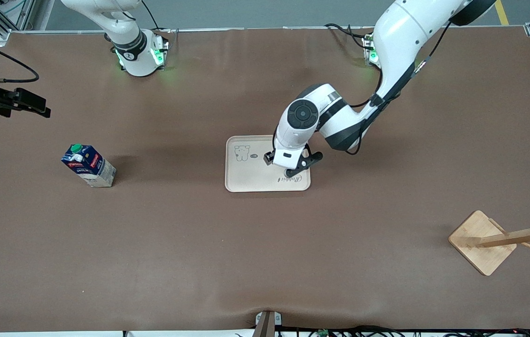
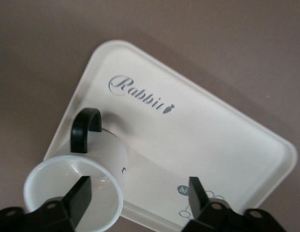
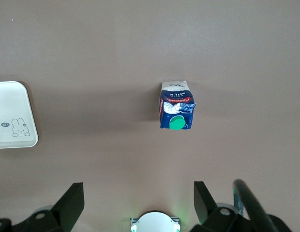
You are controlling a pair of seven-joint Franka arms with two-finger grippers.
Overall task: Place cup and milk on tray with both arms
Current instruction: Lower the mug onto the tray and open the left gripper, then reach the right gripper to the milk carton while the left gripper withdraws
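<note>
The white cup (image 2: 107,153) with its black handle stands upright on the cream tray (image 2: 203,130), near the corner by the "Rabbit" lettering. My left gripper (image 2: 139,182) hangs just above it, open; one finger (image 2: 81,194) is over the cup's mouth and the other is over bare tray. In the front view the left gripper (image 1: 293,164) covers the cup on the tray (image 1: 253,175). The milk (image 1: 89,164) stands on the table toward the right arm's end. My right gripper (image 3: 138,193) is open and empty, high over the table, apart from the milk (image 3: 176,112).
A square wooden rack base (image 1: 482,241) with a pegged post sits near the left arm's end, nearer the front camera. The right arm's base (image 1: 138,56) stands at the table's back edge. The tray's rabbit-drawing corner (image 3: 12,126) shows in the right wrist view.
</note>
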